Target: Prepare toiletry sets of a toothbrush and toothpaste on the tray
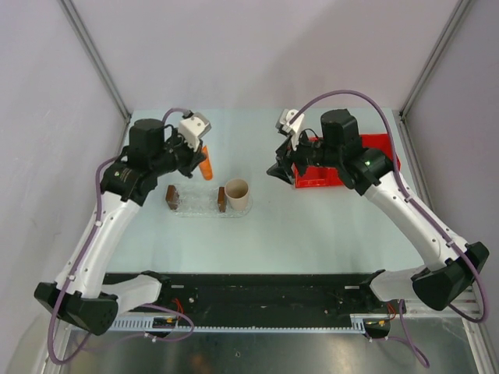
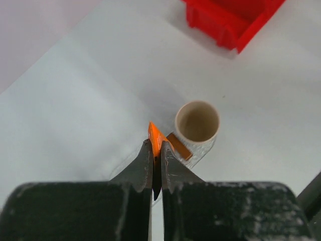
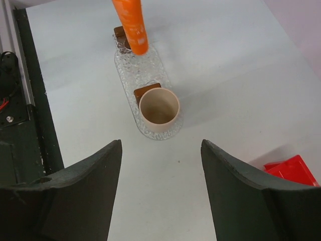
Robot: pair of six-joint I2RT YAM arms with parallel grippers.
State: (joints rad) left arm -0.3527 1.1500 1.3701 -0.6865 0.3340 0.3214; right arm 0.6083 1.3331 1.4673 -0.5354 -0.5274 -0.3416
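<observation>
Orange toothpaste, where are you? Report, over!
Left claw shut on orange toothpaste, in the air by the tray. Right claw open, empty. Beige cup on tray.

Bare table (image 1: pixel 312 226) between cup (image 3: pixel 159 106) and red bin (image 1: pixel 378 146): free passage, and my right gripper (image 3: pixel 160 145) stands spread over it. Tray (image 3: pixel 145 70): brown blocks (image 1: pixel 172 195) near both ends, cup just beside the right one, bare strip between them. The orange toothpaste (image 3: pixel 131 25), pinched in my left gripper (image 2: pixel 156 150), hangs by the left block.
</observation>
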